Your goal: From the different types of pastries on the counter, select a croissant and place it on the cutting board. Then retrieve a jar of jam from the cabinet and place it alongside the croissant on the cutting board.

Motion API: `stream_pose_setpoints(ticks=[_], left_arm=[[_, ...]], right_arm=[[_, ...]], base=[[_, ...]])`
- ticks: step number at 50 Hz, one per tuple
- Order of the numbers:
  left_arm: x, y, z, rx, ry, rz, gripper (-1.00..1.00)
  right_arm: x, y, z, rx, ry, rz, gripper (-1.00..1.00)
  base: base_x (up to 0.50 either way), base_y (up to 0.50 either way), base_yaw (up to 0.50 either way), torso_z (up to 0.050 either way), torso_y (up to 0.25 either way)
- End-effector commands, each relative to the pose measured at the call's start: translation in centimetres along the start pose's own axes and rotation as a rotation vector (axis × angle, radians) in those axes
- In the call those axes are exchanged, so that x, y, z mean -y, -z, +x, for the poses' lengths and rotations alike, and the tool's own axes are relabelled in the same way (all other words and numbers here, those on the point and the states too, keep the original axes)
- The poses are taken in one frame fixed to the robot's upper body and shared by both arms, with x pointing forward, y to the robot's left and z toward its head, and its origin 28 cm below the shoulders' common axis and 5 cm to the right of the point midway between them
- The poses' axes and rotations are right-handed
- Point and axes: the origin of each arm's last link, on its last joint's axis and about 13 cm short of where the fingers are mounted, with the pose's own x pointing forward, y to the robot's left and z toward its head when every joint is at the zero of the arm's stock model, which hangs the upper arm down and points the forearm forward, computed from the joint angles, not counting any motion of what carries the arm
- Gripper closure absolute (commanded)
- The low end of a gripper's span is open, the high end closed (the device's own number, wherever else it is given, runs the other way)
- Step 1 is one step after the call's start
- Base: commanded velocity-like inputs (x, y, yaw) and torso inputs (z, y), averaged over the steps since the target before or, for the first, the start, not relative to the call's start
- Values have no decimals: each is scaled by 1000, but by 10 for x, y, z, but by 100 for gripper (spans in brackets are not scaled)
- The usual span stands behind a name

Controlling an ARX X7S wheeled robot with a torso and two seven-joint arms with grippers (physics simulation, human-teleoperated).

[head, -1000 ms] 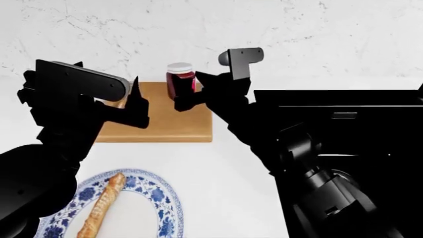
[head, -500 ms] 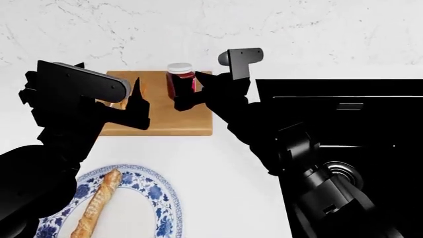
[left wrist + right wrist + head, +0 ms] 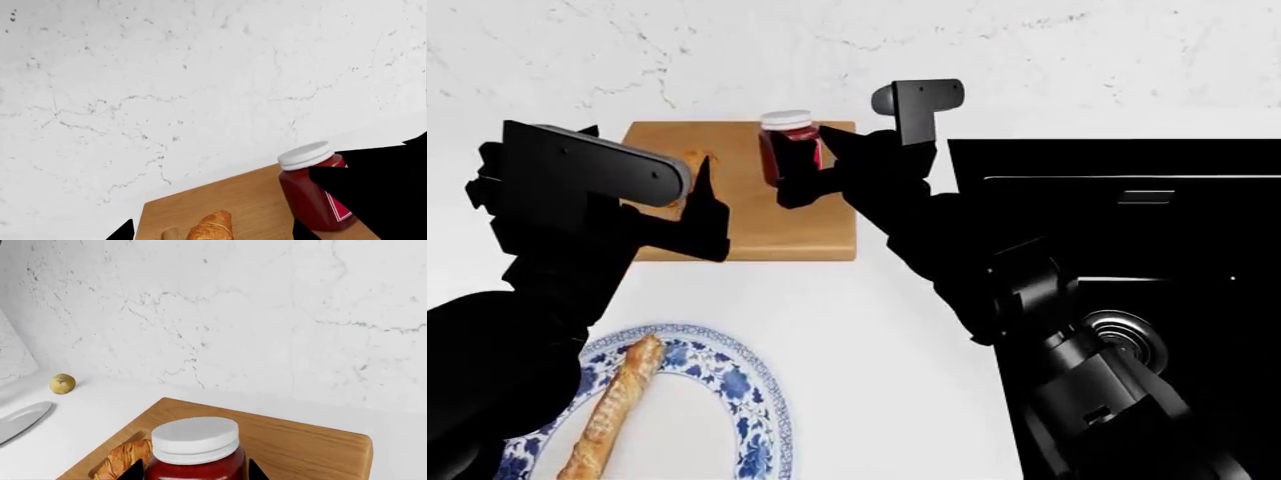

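Note:
The light-brown cutting board [image 3: 761,225] lies on the white counter [image 3: 881,360] next to the black sink. The golden croissant [image 3: 212,227] lies on the board's far left part and also shows in the right wrist view [image 3: 120,460] and, partly hidden, in the head view [image 3: 690,160]. My right gripper [image 3: 807,168] is shut on the jar of jam [image 3: 787,148], red with a white lid, upright over the board's far edge right of the croissant [image 3: 195,450] [image 3: 313,195]. I cannot tell whether the jar touches the board. My left gripper [image 3: 707,205] is open and empty, just above the croissant.
A blue-patterned plate [image 3: 754,400] with the long baguette [image 3: 614,415] sits at the near left. The black sink [image 3: 1121,250] fills the right. A pale round bun [image 3: 62,383] and a grey plate [image 3: 20,420] lie left of the board. The marble wall [image 3: 1028,50] stands behind.
The head view has shifted, so board and sink sit higher in frame. My right gripper with the jar is now further in over the board from its back edge. The left arm is unchanged.

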Motion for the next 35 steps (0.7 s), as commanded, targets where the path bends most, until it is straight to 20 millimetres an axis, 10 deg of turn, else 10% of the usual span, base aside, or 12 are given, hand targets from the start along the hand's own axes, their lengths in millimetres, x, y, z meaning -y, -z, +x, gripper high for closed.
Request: stream_pose_setpoints(ticks=[1,21,35], left_arm=[[0,-2,0,6,-3,-10,-100],[-2,-8,-1,24,-6,-21,-100],[-2,-12,-3,31,-3,-21,-100]], right_arm=[[3,7,-2,-34,9,-30,-100],[4,-21,-19,-11,-40,-95,-100],[2,-54,-41,37,-67,-119,-100]], base=[[0,0,3,0,0],[0,0,0,0,0],[0,0,0,0,246]])
